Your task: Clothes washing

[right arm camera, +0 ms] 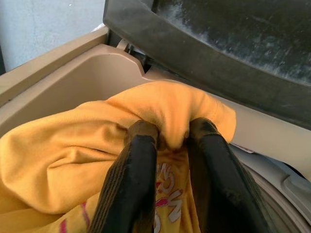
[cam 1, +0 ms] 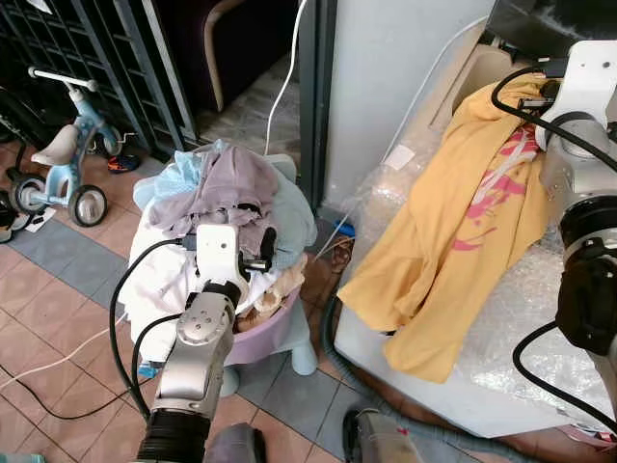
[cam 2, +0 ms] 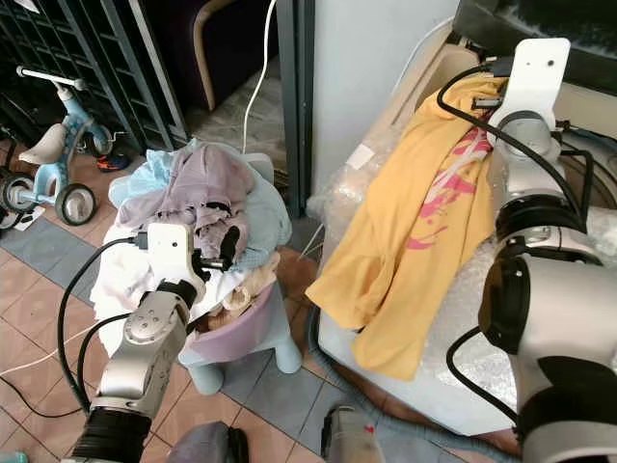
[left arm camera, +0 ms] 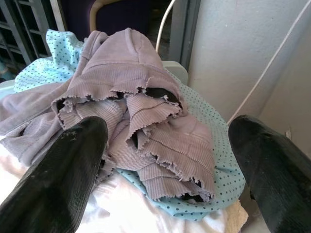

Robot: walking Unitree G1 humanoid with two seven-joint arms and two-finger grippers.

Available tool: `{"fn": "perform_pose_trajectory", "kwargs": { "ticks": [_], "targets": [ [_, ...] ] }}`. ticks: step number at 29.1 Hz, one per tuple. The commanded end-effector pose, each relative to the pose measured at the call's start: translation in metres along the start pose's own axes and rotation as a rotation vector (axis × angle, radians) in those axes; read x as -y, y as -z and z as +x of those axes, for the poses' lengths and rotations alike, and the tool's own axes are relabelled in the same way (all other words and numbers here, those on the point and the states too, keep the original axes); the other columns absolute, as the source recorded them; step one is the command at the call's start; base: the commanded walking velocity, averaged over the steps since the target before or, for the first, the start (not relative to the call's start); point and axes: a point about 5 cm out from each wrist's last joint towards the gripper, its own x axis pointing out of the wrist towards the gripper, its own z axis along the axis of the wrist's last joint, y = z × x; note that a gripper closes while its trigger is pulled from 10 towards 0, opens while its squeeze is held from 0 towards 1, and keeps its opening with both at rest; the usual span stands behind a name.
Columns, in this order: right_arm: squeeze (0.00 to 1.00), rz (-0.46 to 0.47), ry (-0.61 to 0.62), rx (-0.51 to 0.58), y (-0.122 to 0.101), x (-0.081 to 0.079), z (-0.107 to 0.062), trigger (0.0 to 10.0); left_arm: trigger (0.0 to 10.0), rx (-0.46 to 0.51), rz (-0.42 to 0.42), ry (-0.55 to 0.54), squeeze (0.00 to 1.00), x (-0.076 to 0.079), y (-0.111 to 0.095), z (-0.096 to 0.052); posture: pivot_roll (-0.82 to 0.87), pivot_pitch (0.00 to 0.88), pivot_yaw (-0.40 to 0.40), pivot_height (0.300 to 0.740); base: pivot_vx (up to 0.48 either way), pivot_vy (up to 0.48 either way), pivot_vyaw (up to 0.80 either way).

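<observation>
A yellow shirt (cam 1: 453, 231) with a pink print hangs down the front of the washing machine (cam 1: 501, 376). My right gripper (right arm camera: 170, 141) is shut on the shirt's top fold (right arm camera: 165, 109), up at the rim of the tub (right arm camera: 82, 77) under the dark lid (right arm camera: 214, 34). A purple laundry basket (cam 1: 275, 323) heaped with clothes stands on a light blue stool to the left. On top lies a crumpled lilac ribbed garment (left arm camera: 141, 111) over a light blue dotted cloth (left arm camera: 214, 160). My left gripper (left arm camera: 167, 160) is open just above the lilac garment, its fingers (left arm camera: 58, 179) either side.
A child's blue tricycle (cam 1: 63, 159) stands at the far left by a black metal grille (cam 1: 96, 48). A grey drain hose (cam 1: 337, 357) and cables run over the tiled floor. A dark post (cam 1: 313, 96) and white wall (cam 1: 395, 68) rise behind the basket.
</observation>
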Motion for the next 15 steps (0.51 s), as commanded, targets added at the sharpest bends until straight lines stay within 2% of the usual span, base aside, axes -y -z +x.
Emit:
{"fn": "perform_pose_trajectory", "kwargs": {
  "ticks": [1,3,5,8,9,10,11,12,13,15],
  "targets": [
    [1.00,-0.023,-0.034,-0.037,0.004,-0.006,0.000,10.0,10.0,-0.013,0.014,-0.008,0.00,-0.001,0.002,-0.002,-0.04,0.098,0.009,0.740,0.000,0.000,0.00],
    [1.00,-0.094,-0.075,0.008,-0.001,-0.013,-0.001,10.0,10.0,-0.016,0.018,-0.007,0.00,-0.001,0.003,-0.002,-0.05,0.097,0.013,0.740,0.000,0.000,0.00],
    [1.00,-0.143,-0.123,0.106,-0.008,-0.021,-0.003,10.0,10.0,-0.019,0.020,-0.006,0.00,-0.002,0.003,-0.002,-0.05,0.097,0.011,0.740,0.000,0.000,0.00],
    [1.00,-0.155,-0.136,0.137,-0.010,-0.024,-0.004,10.0,10.0,-0.020,0.020,-0.006,0.00,-0.002,0.003,-0.002,-0.05,0.096,0.011,0.740,0.000,0.000,0.00],
    [1.00,-0.182,-0.174,0.166,-0.010,-0.029,-0.006,10.0,10.0,-0.021,0.021,-0.005,0.00,-0.001,0.004,-0.003,-0.05,0.094,0.009,0.740,0.000,0.000,0.00],
    [1.00,-0.148,-0.232,0.220,0.003,-0.037,-0.014,10.0,10.0,-0.016,0.028,-0.003,0.00,0.000,0.003,-0.003,-0.05,0.094,0.009,0.740,0.000,0.000,0.00],
    [1.00,-0.135,-0.240,0.254,0.007,-0.038,-0.019,10.0,10.0,-0.012,0.034,-0.001,0.00,0.001,0.003,-0.003,-0.05,0.094,0.009,0.740,0.000,0.000,0.00],
    [1.00,-0.130,-0.249,0.336,0.011,-0.037,-0.027,10.0,10.0,0.003,0.045,0.001,0.00,0.001,0.001,-0.003,-0.05,0.094,0.011,0.740,0.000,0.000,0.00],
    [1.00,-0.133,-0.259,0.372,0.011,-0.037,-0.032,10.0,10.0,0.011,0.050,0.001,0.00,0.002,0.000,-0.004,-0.05,0.094,0.011,0.740,0.000,0.000,0.00],
    [1.00,-0.068,-0.278,0.484,0.011,-0.038,-0.047,10.0,10.0,0.028,0.052,-0.008,0.00,0.000,-0.003,-0.004,-0.05,0.095,0.012,0.740,0.000,0.000,0.00]
  ]
}}
